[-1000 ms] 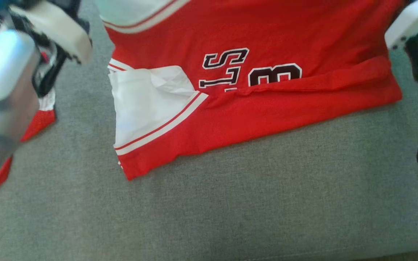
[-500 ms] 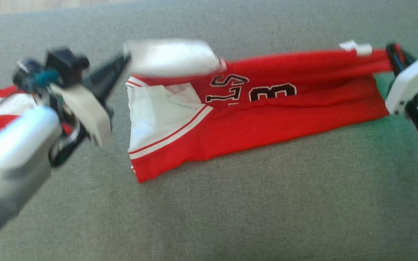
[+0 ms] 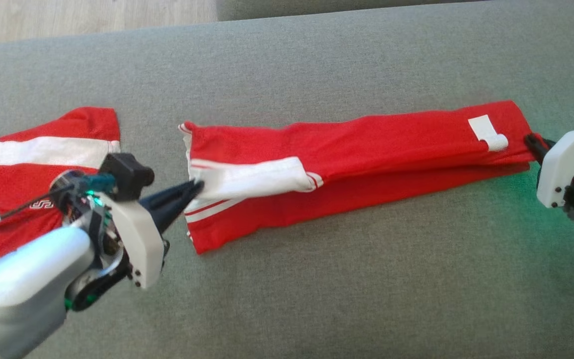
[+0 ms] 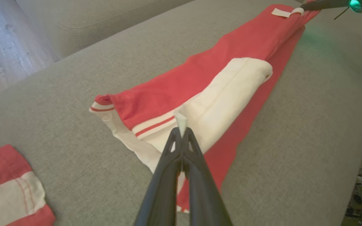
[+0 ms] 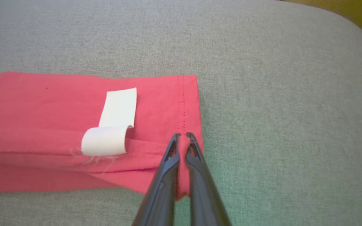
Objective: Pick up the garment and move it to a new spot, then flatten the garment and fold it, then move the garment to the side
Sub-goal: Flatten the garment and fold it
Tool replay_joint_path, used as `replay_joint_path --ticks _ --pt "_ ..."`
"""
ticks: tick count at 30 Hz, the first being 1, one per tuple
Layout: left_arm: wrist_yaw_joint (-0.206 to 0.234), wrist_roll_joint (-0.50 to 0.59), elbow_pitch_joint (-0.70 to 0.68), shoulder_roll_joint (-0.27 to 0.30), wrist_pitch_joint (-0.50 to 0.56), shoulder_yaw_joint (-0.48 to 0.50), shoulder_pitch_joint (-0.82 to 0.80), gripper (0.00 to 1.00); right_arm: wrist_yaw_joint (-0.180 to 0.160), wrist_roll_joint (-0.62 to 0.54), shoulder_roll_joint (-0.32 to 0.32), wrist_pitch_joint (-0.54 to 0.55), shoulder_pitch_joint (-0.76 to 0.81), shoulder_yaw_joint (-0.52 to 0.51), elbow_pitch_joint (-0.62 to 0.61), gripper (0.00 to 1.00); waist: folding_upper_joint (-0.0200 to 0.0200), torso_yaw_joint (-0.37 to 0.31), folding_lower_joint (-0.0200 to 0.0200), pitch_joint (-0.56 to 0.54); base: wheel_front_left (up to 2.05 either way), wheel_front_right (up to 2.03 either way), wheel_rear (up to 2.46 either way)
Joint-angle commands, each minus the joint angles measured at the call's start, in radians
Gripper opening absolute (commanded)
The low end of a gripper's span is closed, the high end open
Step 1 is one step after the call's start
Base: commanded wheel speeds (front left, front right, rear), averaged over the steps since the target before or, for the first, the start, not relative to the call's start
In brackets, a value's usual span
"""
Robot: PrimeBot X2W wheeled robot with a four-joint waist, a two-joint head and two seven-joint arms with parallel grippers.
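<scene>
- While my left gripper (image 3: 198, 187) is clamped tight on a pinch of white fabric at the left end of the garment (image 3: 366, 149), my right gripper (image 3: 528, 140) is closed on the red hem corner at the opposite end.
- Between those two holds, the garment lies stretched out as a long narrow band across the grey cushion (image 3: 366, 279). It is folded lengthwise, and the edge of the lower layer shows along the side nearer me.
- From my left wrist, my two fingers press together, with a small peak of white cloth sticking up past the tips. Just beyond them, a white panel with red stripes is folded over onto the red body.
- From my right wrist, a ridge of red cloth is squeezed between my two fingers, right beside the stitched hem.
- A white label (image 5: 118, 106) sits on the red fabric near that hem. Its lower end is curled into a loop, with a few loose threads under it.
- A second red-and-white garment (image 3: 43, 149) lies on the same cushion off to my left. It is apart from the one I hold and partly behind my left arm in the head view.
- A green glow tints the cushion beside the hem end.
- Wooden floor (image 3: 68, 20) shows beyond the cushion's far left edge.
</scene>
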Motion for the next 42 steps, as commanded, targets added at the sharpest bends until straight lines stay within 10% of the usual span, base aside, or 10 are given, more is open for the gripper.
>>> replay_joint_path --ticks 1,15,16,17,18,36,42 --pt "0.013 0.001 -0.033 0.053 0.006 0.043 -0.027 0.0 0.007 0.009 -0.042 0.003 0.009 0.011 -0.035 0.0 -0.0001 0.0 0.0001 0.002 0.0 0.0 0.0" --pt "0.041 0.037 0.003 0.02 -0.014 0.039 -0.009 0.0 0.007 0.038 -0.047 0.054 0.008 0.047 -0.04 0.0 -0.0001 -0.018 0.0001 0.034 0.0 0.0 0.0" --pt "0.042 0.041 0.014 0.015 -0.02 0.039 -0.009 0.3 0.007 0.041 -0.046 0.052 0.007 0.04 -0.034 0.87 -0.0001 -0.02 0.0001 0.036 0.0 0.0 0.0" --pt "0.044 0.044 0.024 0.008 -0.027 0.039 -0.008 0.66 0.007 0.045 -0.042 0.057 0.008 0.035 -0.026 1.0 -0.0001 -0.021 0.0001 0.036 0.0 0.0 0.0" --pt "0.045 0.046 0.034 0.002 -0.031 0.038 -0.007 1.0 0.007 0.047 -0.039 0.059 0.009 0.035 -0.027 1.0 -0.0001 -0.023 0.0001 0.037 0.0 0.0 0.0" --pt "0.298 -0.083 0.027 -0.063 -0.389 0.41 0.123 1.0 0.007 0.019 0.05 -0.419 0.032 -0.207 -0.179 1.0 -0.0001 -0.039 0.0001 -0.028 0.0 0.0 0.0" --pt "0.37 0.18 -0.085 -0.213 -0.392 0.748 0.371 1.0 0.007 -0.129 0.175 -0.554 0.156 -0.337 -0.292 1.0 -0.0001 -0.038 0.0001 -0.059 0.0 0.0 0.0"
